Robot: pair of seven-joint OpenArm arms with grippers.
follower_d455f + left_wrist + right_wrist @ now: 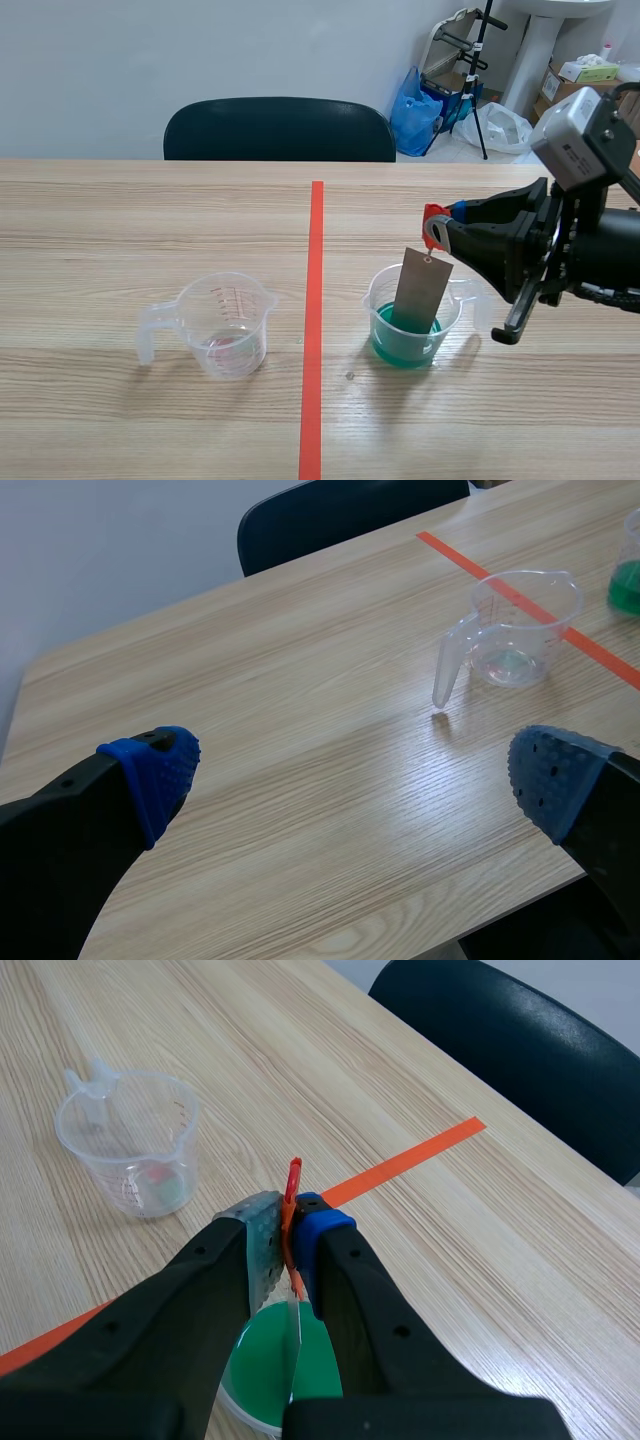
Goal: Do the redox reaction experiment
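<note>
A clear beaker of green liquid (408, 322) stands just right of the tape line. A grey metal strip (421, 290) hangs tilted with its lower end in the liquid, held from a red clip (435, 222). My right gripper (450, 225) is shut on that clip above the beaker. In the right wrist view the clip (292, 1195) is pinched in the gripper (288, 1230), with the green beaker (262, 1370) below. A second clear beaker (228, 322), nearly empty, stands left of the line. My left gripper (350, 770) is open over bare table, well short of that beaker (515, 630).
A dark chair (280, 128) stands behind the table's far edge. Bags, boxes and a stand are on the floor at the back right (470, 100). The table's near edge lies close under the left gripper.
</note>
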